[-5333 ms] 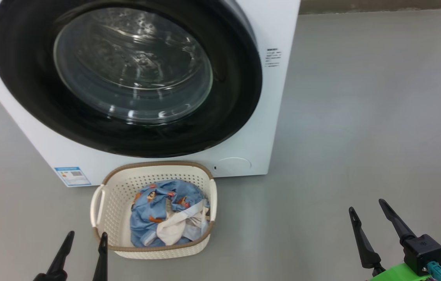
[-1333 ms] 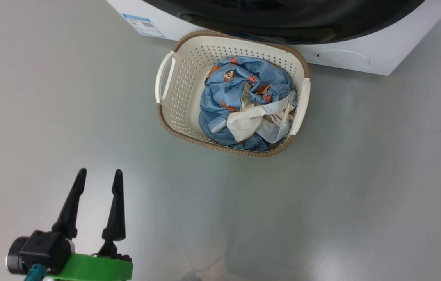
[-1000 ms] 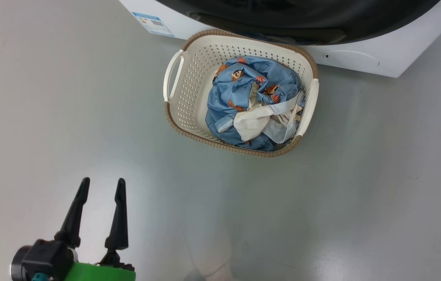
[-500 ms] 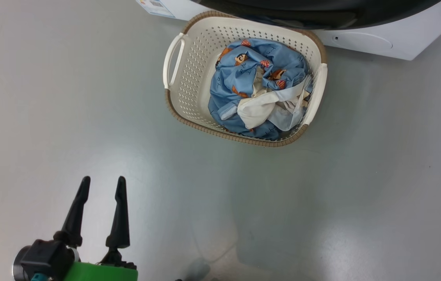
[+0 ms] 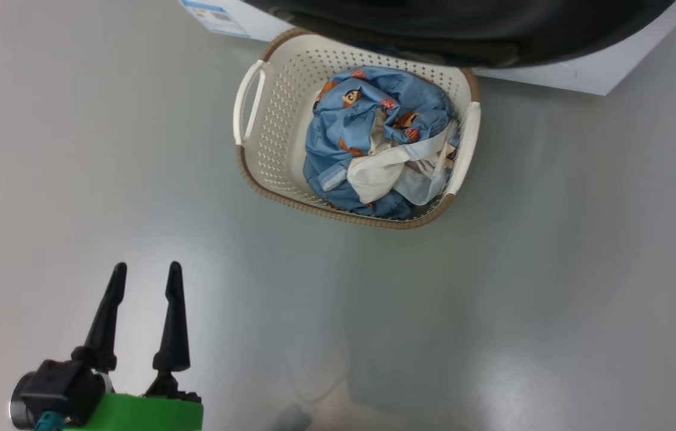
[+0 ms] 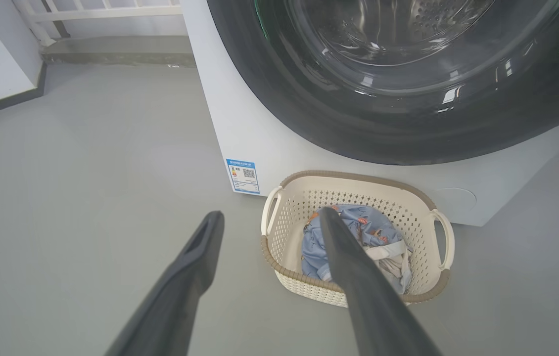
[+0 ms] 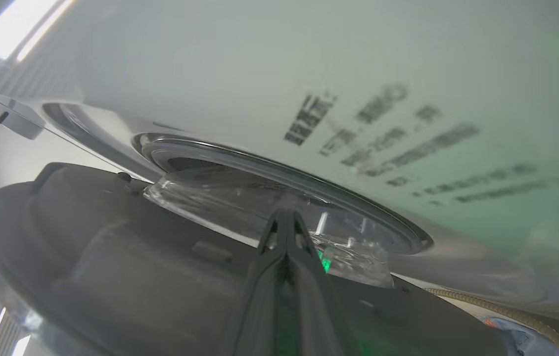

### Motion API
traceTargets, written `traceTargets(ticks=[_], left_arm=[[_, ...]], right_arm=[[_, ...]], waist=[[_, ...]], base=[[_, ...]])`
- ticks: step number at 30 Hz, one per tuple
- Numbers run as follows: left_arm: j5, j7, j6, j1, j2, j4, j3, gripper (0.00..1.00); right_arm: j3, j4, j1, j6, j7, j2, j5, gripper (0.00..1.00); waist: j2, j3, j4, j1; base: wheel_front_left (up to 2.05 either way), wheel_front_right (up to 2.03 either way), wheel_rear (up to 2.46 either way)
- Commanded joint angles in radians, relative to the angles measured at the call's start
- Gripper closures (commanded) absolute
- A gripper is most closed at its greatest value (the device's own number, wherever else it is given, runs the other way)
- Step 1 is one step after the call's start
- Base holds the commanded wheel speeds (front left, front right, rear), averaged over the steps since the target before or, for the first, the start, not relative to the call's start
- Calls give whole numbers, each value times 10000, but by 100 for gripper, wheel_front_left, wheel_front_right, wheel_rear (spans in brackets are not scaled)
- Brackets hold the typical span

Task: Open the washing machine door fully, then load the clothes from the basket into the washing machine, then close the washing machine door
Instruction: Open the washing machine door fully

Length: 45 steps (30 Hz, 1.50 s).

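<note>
— What holds what?
— Nothing. The right gripper [image 7: 284, 213] has its fingers [image 7: 262, 291] pressed together, tips at the door's [image 7: 86, 237] inner side, by the glass bowl [image 7: 240, 198]. The left gripper [image 5: 145, 266] stands wide.
— How will the door handle?
— Ajar; probably stiff and slippery, so push the rim, not the glass. The soft clothes [image 5: 368, 120] lie in the basket [image 5: 254, 173] beyond the left fingers, below the washer [image 6: 259, 128].

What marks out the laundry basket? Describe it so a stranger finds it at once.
Find the big white washing machine. On the grey floor in front of it, beneath its round black door, sits the basket: cream, perforated, brown-rimmed, holding blue clothes.
</note>
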Motion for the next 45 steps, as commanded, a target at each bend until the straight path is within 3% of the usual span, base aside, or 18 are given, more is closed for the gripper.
traceTargets(ticks=[1,26,45], left_arm=[[-16,-63,79,-89,187,-105,437,0],[106,-63,-129,-232,187,438,788,0],[8,-63,-272,184,187,878,519,0]], right_arm=[[424,-335,172,29,221,409,11,100],[2839,-1733,2299,29,1507,1547,231,100],[4645,-1961,4238,29,1417,3085,149,100]], waist=[[-1,-102,-136,0],[-1,-1807,-1100,0],[-1,-3601,-860,0]], base=[[0,0,0],[0,0,0],[0,0,0]])
